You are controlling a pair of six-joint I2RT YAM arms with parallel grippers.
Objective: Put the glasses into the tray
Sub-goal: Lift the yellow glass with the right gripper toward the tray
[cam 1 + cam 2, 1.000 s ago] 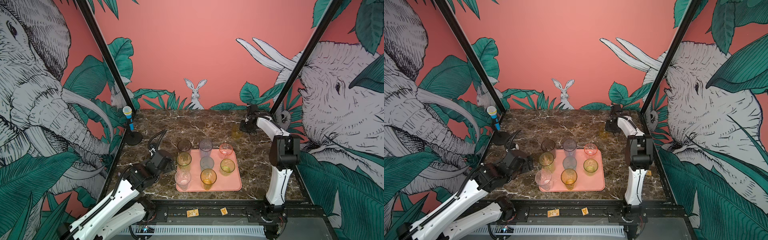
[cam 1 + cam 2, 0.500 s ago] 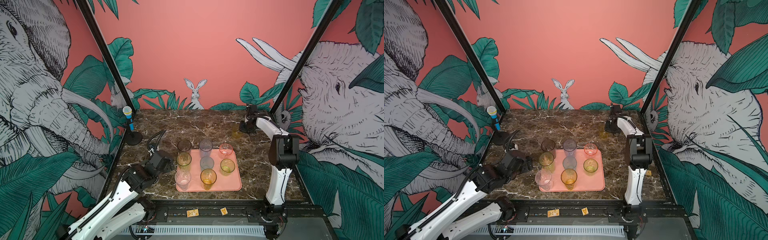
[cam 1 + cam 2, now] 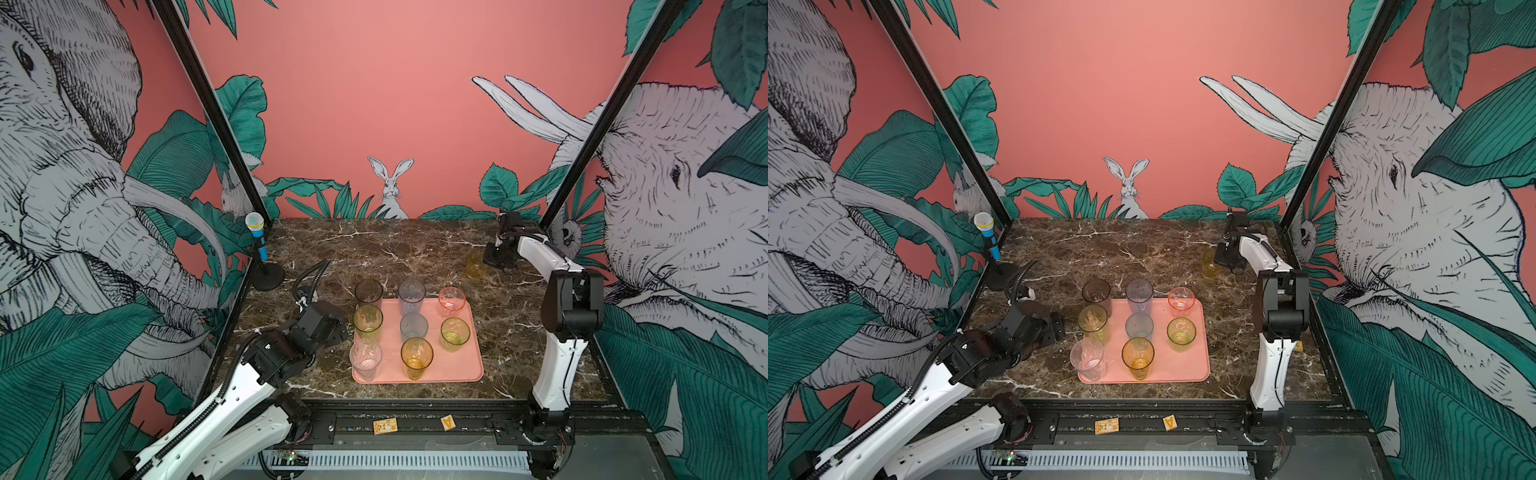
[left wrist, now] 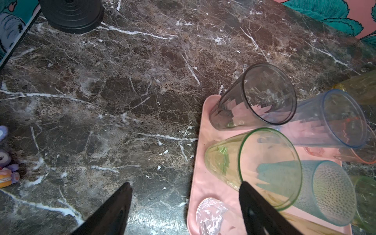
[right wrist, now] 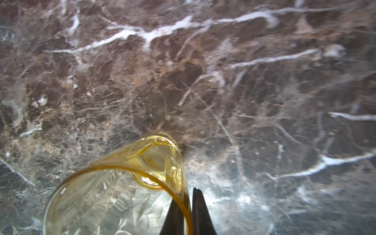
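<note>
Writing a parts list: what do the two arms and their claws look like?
The left arm and right arm have white shells and black joints. A ribbed black cable loops off the left. Left claw and right claw have slim black tapered fingers.

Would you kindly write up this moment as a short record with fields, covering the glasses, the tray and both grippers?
tray: on the table, near the middle
in the tray: eight glasses, all upright
outside the tray: yellow glass, at the table's far right
right gripper: shut on the yellow glass, pinching its rim
left gripper: open, holding nothing, beside the tray's left edge
free spot: the tray's near right corner
also present: toy microphone, far left
</note>
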